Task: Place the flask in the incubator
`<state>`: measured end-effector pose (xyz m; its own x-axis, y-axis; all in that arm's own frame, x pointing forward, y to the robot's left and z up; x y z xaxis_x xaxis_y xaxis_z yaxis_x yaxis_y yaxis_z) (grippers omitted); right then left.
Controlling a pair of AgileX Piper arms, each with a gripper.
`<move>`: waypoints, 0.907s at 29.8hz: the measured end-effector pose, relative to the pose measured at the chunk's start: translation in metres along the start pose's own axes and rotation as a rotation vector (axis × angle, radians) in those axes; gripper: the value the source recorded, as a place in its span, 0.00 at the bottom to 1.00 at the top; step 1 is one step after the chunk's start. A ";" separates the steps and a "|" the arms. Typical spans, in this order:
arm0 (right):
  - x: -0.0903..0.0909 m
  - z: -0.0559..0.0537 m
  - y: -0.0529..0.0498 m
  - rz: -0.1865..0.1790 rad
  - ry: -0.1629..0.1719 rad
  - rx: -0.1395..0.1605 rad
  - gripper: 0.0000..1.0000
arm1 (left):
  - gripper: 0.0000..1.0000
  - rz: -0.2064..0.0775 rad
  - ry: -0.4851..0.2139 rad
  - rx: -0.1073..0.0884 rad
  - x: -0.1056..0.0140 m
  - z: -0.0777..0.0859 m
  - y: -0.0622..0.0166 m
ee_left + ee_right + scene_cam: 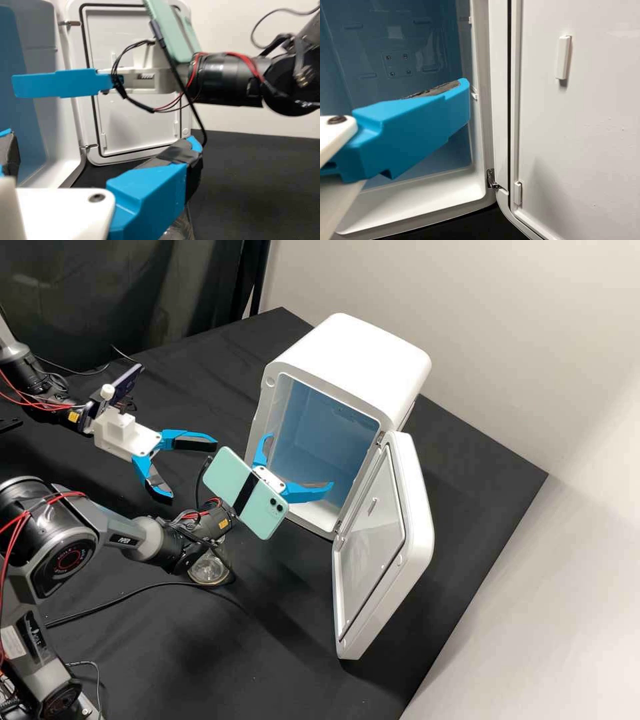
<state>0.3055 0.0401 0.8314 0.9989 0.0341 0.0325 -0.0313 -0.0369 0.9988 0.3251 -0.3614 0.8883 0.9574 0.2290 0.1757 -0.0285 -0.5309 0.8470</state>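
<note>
Two arms [127, 533] [23, 367], both jaws wide, one flask [208, 569] on bench [200, 653], one open incubator [347, 367]

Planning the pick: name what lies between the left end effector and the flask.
In the high view the right arm's wrist, with its mint phone, crosses between the left end effector and the flask on the bench.

Incubator [353, 367] mouth stood open, door [393, 540] swung wide to one side, off the opening. Right gripper [299, 462] sat at the mouth, fingers spread, taking up much of the entry; blue chamber free behind. Right arm [153, 540] hung over flask [208, 570], barring approach from above. Left gripper [190, 467] spread wide, close beside.
</note>
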 end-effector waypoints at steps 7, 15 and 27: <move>0.000 0.000 0.000 0.000 0.000 0.000 1.00 | 1.00 0.012 0.039 0.002 0.002 -0.014 0.0045; 0.000 0.000 0.000 0.000 0.000 0.000 1.00 | 1.00 0.016 0.052 -0.001 0.002 -0.018 0.0055; 0.000 0.000 0.000 0.000 0.000 0.000 1.00 | 1.00 -0.003 0.094 0.009 0.005 -0.039 -0.0002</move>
<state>0.3055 0.0401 0.8314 0.9989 0.0341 0.0325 -0.0313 -0.0369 0.9988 0.3188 -0.3280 0.9087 0.9264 0.3056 0.2199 -0.0230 -0.5372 0.8431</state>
